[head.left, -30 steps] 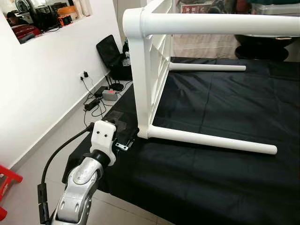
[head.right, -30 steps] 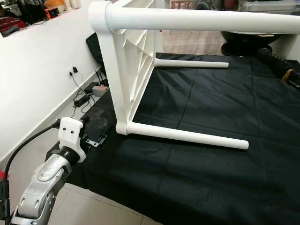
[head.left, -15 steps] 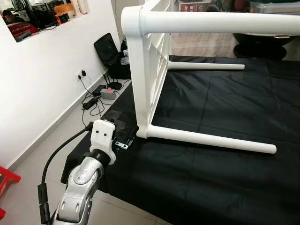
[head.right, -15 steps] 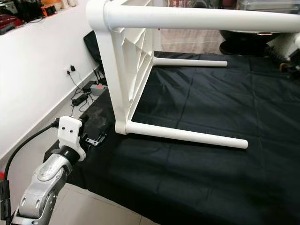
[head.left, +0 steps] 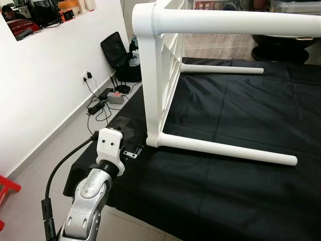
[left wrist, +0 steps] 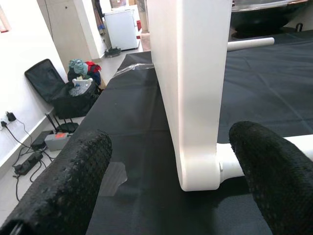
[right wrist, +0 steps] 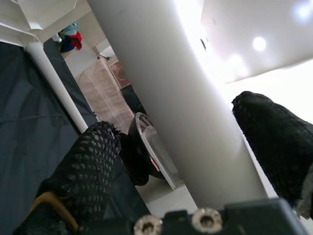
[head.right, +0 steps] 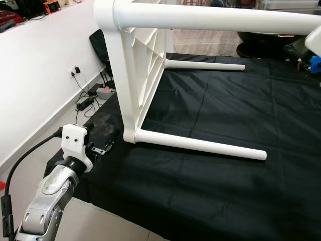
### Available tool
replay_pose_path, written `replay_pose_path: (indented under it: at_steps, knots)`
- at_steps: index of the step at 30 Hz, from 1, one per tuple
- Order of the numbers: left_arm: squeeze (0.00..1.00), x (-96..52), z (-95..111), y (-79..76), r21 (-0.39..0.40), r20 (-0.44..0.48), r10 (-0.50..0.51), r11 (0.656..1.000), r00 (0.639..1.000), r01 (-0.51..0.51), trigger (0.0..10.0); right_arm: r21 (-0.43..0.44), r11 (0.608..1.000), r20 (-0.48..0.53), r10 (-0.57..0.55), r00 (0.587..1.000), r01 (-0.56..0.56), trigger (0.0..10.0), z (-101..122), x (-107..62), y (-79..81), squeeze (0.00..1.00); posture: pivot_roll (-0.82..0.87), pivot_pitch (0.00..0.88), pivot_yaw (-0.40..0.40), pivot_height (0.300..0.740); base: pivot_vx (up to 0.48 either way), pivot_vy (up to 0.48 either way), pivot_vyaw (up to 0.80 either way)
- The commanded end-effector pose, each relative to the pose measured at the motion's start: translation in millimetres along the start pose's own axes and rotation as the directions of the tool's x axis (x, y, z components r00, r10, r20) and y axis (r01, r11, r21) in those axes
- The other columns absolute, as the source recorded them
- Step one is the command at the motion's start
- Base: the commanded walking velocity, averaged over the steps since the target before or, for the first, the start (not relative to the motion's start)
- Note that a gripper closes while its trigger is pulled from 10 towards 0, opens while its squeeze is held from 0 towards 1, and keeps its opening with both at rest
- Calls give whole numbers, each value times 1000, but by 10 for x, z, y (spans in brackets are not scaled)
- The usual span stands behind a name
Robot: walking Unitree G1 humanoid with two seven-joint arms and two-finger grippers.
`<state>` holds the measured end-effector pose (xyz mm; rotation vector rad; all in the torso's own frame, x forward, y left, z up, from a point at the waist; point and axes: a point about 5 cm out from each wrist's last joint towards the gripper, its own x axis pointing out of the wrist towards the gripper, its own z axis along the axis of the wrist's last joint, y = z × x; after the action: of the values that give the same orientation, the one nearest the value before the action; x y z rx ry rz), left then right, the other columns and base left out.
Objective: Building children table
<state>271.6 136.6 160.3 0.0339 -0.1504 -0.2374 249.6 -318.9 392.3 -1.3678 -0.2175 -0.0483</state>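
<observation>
Children's table (head.left: 160,75) on its side on the black-covered surface (head.left: 225,191), one end effector at each end.

Left end effector (left wrist: 171,186) sits at the surface's near-left edge, fingers (left wrist: 63,191) spread apart, the table's lower corner post just ahead between them, not touching. Power strip and cables (head.left: 103,103) on the floor beyond it, black bag (head.left: 118,55) by the wall. Lower front leg (head.left: 225,150) lies on the cloth running away from that end effector to the right; far leg (head.left: 220,70) lies further back. Right end effector (right wrist: 186,161) straddles the raised top leg (head.right: 210,20), fingers (right wrist: 83,171) open either side; can't tell if they touch it.
</observation>
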Motion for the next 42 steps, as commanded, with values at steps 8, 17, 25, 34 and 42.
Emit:
replay_pose_path:
  at_steps: [8,17,25,34,42]
  knots:
    - [0,-24,17,54,4,7,39,999,999,-39,10000,-28,1000,21,-12,1000,13,0,42,22,-26,0,-84,61,16,740,0,0,0]
    - [0,-18,17,45,-3,6,45,999,999,-45,10000,-33,999,17,3,1000,-3,0,31,52,3,0,-85,65,15,740,0,0,0]
    - [0,-9,14,43,-20,7,54,998,999,-54,10000,17,1000,9,20,1000,-20,39,-1,79,82,0,-85,67,12,740,0,0,0]
    - [0,79,-146,106,-470,-104,129,867,986,-163,10000,121,992,24,26,999,-29,10000,0,128,144,0,-81,66,5,740,0,0,0]
    - [0,133,-192,192,-604,-130,167,768,977,-212,10000,278,960,-41,43,998,-30,10000,-123,119,189,0,-85,67,5,740,0,0,0]
